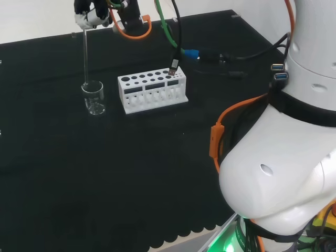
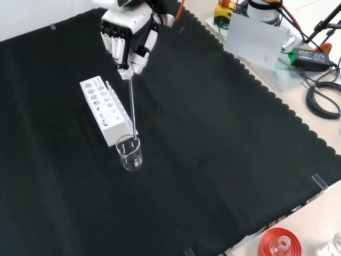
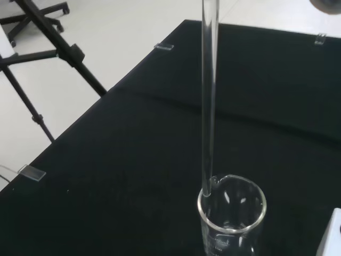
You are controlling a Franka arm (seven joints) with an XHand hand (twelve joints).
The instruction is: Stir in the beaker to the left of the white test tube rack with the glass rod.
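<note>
A small clear glass beaker (image 1: 94, 98) (image 2: 130, 153) (image 3: 232, 213) stands on the black cloth, left of the white test tube rack (image 1: 152, 90) (image 2: 105, 110) in the head view. The hand (image 1: 92, 14) (image 2: 127, 36) hovers high above the beaker, its fingers curled round the top of a long glass rod (image 1: 85, 56) (image 2: 132, 109) (image 3: 209, 96). The rod hangs nearly upright. Its lower tip sits at the beaker's rim, just at the mouth, close to the spout. I cannot tell whether the beaker holds any liquid.
A red ribbed ring stand (image 2: 278, 244) with glassware sits off the cloth at the front view's lower right. Cables and a USB plug (image 1: 173, 65) hang near the rack's far end in the head view. The arm's white links (image 1: 289, 157) take up the head view's right.
</note>
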